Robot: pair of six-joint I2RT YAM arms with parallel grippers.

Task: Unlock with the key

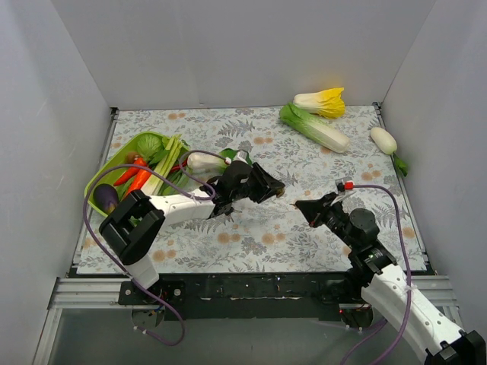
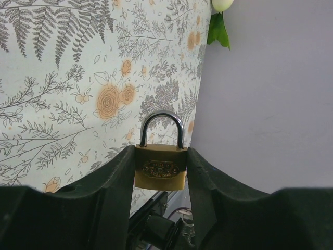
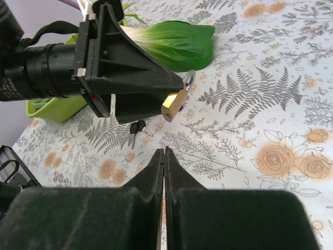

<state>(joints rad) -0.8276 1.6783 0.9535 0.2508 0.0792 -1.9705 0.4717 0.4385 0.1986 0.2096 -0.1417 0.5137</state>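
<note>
My left gripper [image 2: 160, 150] is shut on a brass padlock [image 2: 160, 166] with a steel shackle, which looks closed, and holds it above the flowered mat. In the top view the left gripper [image 1: 275, 186] is at the mat's middle. The right wrist view shows the padlock [image 3: 174, 104] hanging from the left gripper's fingers [image 3: 156, 78]. Black-headed keys [image 3: 138, 127] lie on the mat beneath it. My right gripper [image 3: 164, 151] is shut and empty, pointing at the padlock from a short distance [image 1: 302, 205]. I cannot see the keys in the top view.
A green basket [image 1: 103, 182] of vegetables stands at the left. A bok choy [image 1: 213, 161] lies behind the left gripper. A napa cabbage [image 1: 313, 125], a yellow-tipped cabbage [image 1: 323, 101] and a white radish [image 1: 384, 141] lie at the back right. Grey walls enclose the mat.
</note>
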